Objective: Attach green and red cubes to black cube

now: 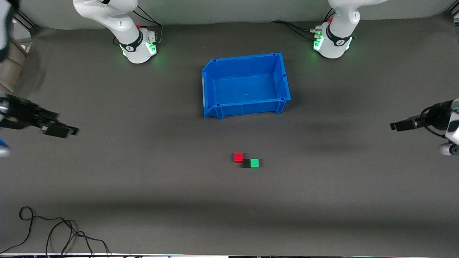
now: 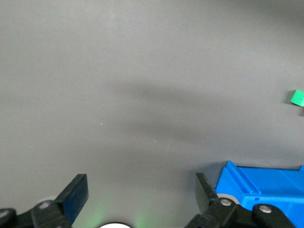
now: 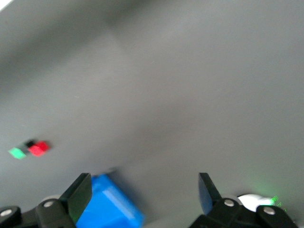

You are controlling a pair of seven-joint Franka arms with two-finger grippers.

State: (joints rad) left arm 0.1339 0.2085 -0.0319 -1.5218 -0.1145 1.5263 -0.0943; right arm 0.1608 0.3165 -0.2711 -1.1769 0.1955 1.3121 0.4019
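The black cube (image 1: 246, 164) sits on the mat nearer to the front camera than the blue bin. The green cube (image 1: 254, 163) touches its side toward the left arm's end. The red cube (image 1: 238, 157) meets its corner, slightly farther from the camera, toward the right arm's end. All three show in the right wrist view: green (image 3: 17, 153), black (image 3: 30, 143), red (image 3: 38, 148). Only the green cube (image 2: 297, 97) shows in the left wrist view. My left gripper (image 1: 394, 126) (image 2: 142, 194) is open and empty at its end of the table. My right gripper (image 1: 70, 130) (image 3: 145, 192) is open and empty at the other end.
The empty blue bin (image 1: 247, 59) stands mid-table between the arm bases, and shows in the left wrist view (image 2: 261, 190) and the right wrist view (image 3: 111, 204). Loose black cables (image 1: 53, 233) lie at the near edge toward the right arm's end.
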